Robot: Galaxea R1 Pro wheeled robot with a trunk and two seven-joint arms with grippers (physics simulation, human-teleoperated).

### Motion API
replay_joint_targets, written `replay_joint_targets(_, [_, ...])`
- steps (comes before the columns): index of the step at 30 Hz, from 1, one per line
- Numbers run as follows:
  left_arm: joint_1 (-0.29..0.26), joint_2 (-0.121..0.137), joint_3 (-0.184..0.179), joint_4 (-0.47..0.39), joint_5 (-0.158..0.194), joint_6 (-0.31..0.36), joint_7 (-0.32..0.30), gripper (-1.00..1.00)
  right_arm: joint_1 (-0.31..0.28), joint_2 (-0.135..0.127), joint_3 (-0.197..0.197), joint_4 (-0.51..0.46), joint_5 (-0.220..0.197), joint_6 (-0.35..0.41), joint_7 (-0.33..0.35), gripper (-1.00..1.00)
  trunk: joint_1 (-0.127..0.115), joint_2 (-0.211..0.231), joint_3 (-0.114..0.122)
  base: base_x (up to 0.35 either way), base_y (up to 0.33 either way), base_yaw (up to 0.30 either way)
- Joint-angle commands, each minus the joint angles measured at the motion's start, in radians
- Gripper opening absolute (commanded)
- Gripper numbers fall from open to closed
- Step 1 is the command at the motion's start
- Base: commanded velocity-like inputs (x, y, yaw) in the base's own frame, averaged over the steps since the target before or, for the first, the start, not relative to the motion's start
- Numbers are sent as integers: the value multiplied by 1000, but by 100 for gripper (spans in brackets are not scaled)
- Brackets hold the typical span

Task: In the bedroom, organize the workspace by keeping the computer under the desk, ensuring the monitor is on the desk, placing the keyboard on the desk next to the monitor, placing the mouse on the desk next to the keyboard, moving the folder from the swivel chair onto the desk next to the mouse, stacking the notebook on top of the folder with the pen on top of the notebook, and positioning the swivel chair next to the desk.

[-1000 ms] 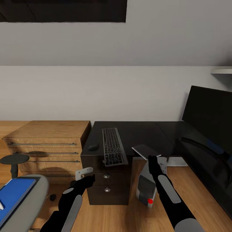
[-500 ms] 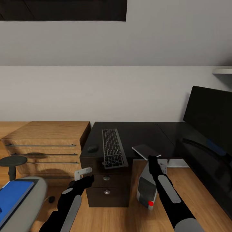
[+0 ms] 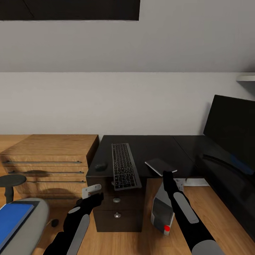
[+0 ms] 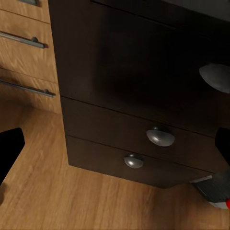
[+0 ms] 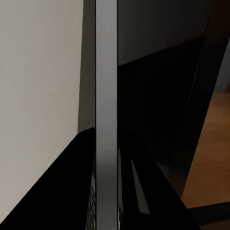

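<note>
The black desk [image 3: 148,144] stands ahead, with the keyboard [image 3: 124,165] overhanging its front edge. The dark mouse [image 3: 101,166] lies left of the keyboard and the dark notebook [image 3: 160,165] is held to its right. The monitor [image 3: 230,131] stands on the desk's right wing. The silver computer [image 3: 162,212] sits on the floor under the desk, partly behind my right arm. At the lower left is the swivel chair [image 3: 33,216] with the blue folder [image 3: 12,219] on its seat. My left gripper [image 3: 92,193] hangs open before the drawer unit [image 4: 129,120]. My right gripper [image 3: 166,175] is closed on the notebook.
A light wooden drawer chest [image 3: 49,159] stands against the wall left of the desk. Round silver knobs [image 4: 160,136] mark the desk's drawers. A chair armrest [image 3: 12,180] rises at the far left. Wooden floor [image 3: 198,202] lies open under the desk's right wing.
The whole view has shifted, so the camera moved: the chair and folder slid further out at the lower left and the desk sits slightly lower. Both arms hold the same pose.
</note>
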Motion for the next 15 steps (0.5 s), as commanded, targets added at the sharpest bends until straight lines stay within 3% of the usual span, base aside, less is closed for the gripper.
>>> replay_joint_targets(1, [-1, 0, -1, -1, 11, 2, 10, 100, 0, -1, 3, 4, -18, -10, -4, -100, 0, 0, -1, 10, 0, 0])
replay_joint_targets(6, [-1, 0, -1, -1, 11, 3, 10, 100, 0, -1, 2, 4, -18, -10, -5, -100, 0, 0, -1, 5, 0, 0])
replay_joint_targets(7, [-1, 0, -1, 0, 11, 3, 10, 100, 0, -1, 2, 4, -18, -10, -5, 100, 0, 0, -1, 2, 0, 0])
replay_joint_targets(15, [-1, 1, 0, 2, 11, 3, 10, 100, 0, -2, 3, 3, -18, -10, -5, 100, 0, 0, -1, 0, 0, 0])
